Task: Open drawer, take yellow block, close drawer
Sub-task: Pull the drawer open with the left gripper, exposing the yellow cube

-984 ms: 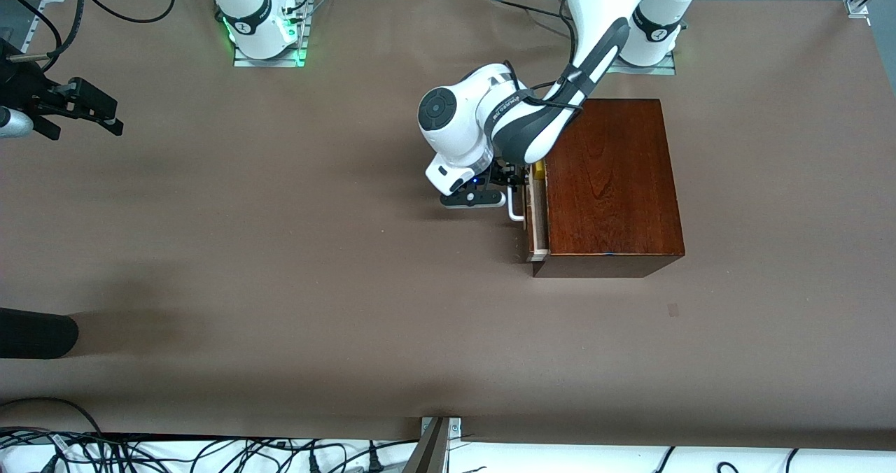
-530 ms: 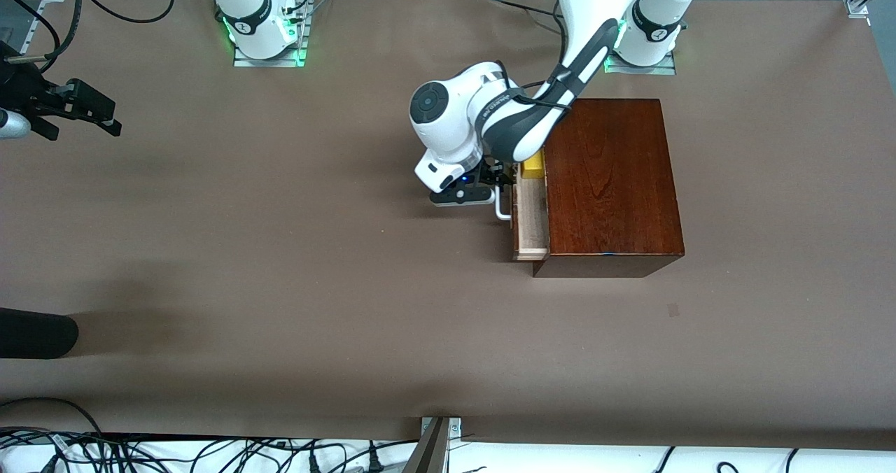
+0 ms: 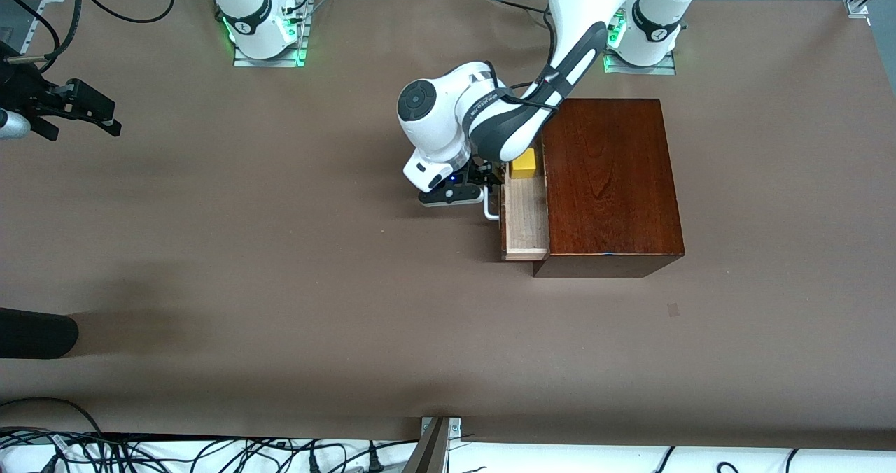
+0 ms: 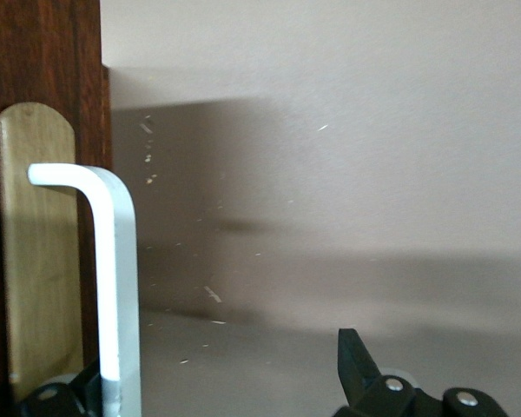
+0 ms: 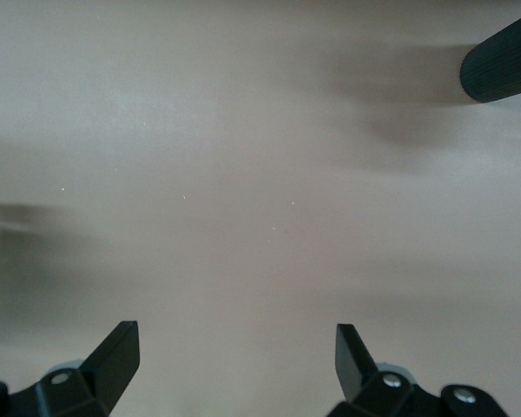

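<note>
The dark reddish-brown wooden box point(image 3: 609, 179) stands on the table toward the left arm's end. Its drawer point(image 3: 526, 217) is slid partly out and shows its pale wood inside. The yellow block point(image 3: 523, 163) sits in the drawer at the end farther from the front camera. My left gripper point(image 3: 484, 179) is at the white loop handle point(image 3: 492, 207), open, with the handle point(image 4: 117, 278) between its fingers and close against one of them. The other finger point(image 4: 352, 356) stands well apart from it. My right gripper point(image 3: 105, 113) waits open and empty point(image 5: 234, 339) over the table's edge at the right arm's end.
A black rounded object point(image 3: 35, 333) lies at the table's edge at the right arm's end, nearer to the front camera; it also shows in the right wrist view point(image 5: 504, 56). Brown table point(image 3: 315, 263) spreads between it and the box. Cables lie along the front edge.
The drawer has slid farther out toward the right arm's end, with my left gripper moving along at the handle. More of the yellow block shows. The right arm has barely moved.
</note>
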Motion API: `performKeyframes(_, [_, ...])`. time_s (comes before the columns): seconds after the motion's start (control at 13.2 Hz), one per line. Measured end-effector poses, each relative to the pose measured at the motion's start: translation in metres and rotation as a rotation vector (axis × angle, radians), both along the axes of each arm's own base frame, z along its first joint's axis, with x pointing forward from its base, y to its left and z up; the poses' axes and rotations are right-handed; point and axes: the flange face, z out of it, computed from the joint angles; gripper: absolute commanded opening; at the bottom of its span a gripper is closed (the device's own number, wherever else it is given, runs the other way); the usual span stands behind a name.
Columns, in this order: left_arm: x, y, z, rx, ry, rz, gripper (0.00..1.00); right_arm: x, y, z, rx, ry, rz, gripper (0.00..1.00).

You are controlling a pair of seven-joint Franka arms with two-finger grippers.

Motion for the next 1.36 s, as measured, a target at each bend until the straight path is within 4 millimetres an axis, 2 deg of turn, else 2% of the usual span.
performKeyframes(0.3, [0.011,-0.008,0.019,-0.019,-0.018,0.02,1.0,0.0,0.0,0.0,0.0,0.0,0.0,1.0])
performKeyframes(0.61, [0.01,-0.009,0.029,0.007,0.0,0.028,1.0,0.0,0.0,0.0,0.0,0.001,0.0,1.0])
performKeyframes(0.76, [0.013,-0.005,0.047,0.045,0.024,0.014,1.0,0.0,0.0,0.0,0.0,0.001,0.0,1.0])
performKeyframes(0.98, [0.022,0.007,0.098,0.081,0.061,-0.03,1.0,0.0,0.0,0.0,0.0,0.001,0.0,1.0])
performKeyframes(1.14, [0.029,0.021,0.143,0.037,0.082,-0.03,1.0,0.0,0.0,0.0,0.0,0.001,0.001,1.0])
performKeyframes(1.21, [0.037,0.036,0.169,0.007,0.095,-0.034,1.0,0.0,0.001,0.0,0.0,0.001,0.003,1.0])
performKeyframes(1.36, [0.056,0.087,0.22,-0.027,0.134,-0.075,1.0,0.001,0.005,-0.002,-0.001,0.004,0.009,1.0])
